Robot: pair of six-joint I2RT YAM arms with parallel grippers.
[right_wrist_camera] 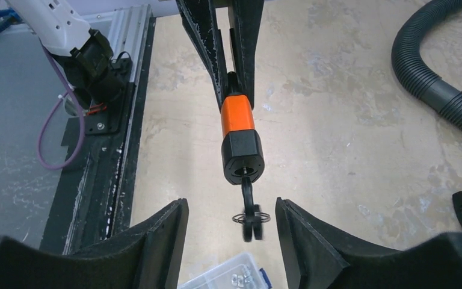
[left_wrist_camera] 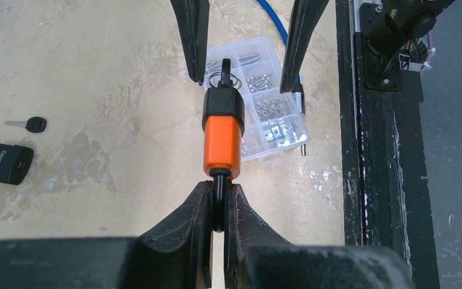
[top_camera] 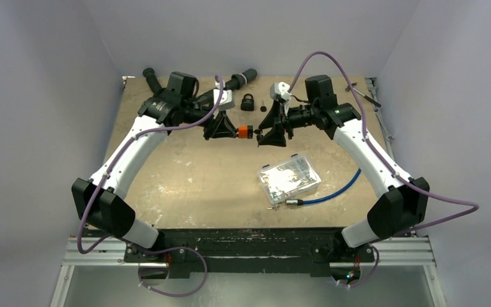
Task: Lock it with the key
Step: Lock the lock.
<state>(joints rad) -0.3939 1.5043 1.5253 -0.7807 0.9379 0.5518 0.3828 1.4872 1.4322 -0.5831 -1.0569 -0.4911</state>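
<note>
An orange padlock (top_camera: 244, 132) with a black cap hangs in the air between my two grippers. My left gripper (left_wrist_camera: 219, 192) is shut on its black shackle (left_wrist_camera: 219, 208), and the orange body (left_wrist_camera: 222, 141) points away from it. A black-headed key (right_wrist_camera: 249, 208) with a wire ring sticks out of the lock's black end (right_wrist_camera: 242, 156). My right gripper (right_wrist_camera: 230, 203) is open, with one finger on each side of the key head and touching neither. In the left wrist view the right fingers (left_wrist_camera: 194, 36) flank the key (left_wrist_camera: 221, 78).
A second, black padlock (left_wrist_camera: 3, 162) and a loose key (left_wrist_camera: 30, 124) lie on the table at the far side. A clear plastic box of screws (top_camera: 289, 178) and a blue cable (top_camera: 332, 192) lie below the grippers. A black ribbed hose (right_wrist_camera: 439, 90) lies at the back.
</note>
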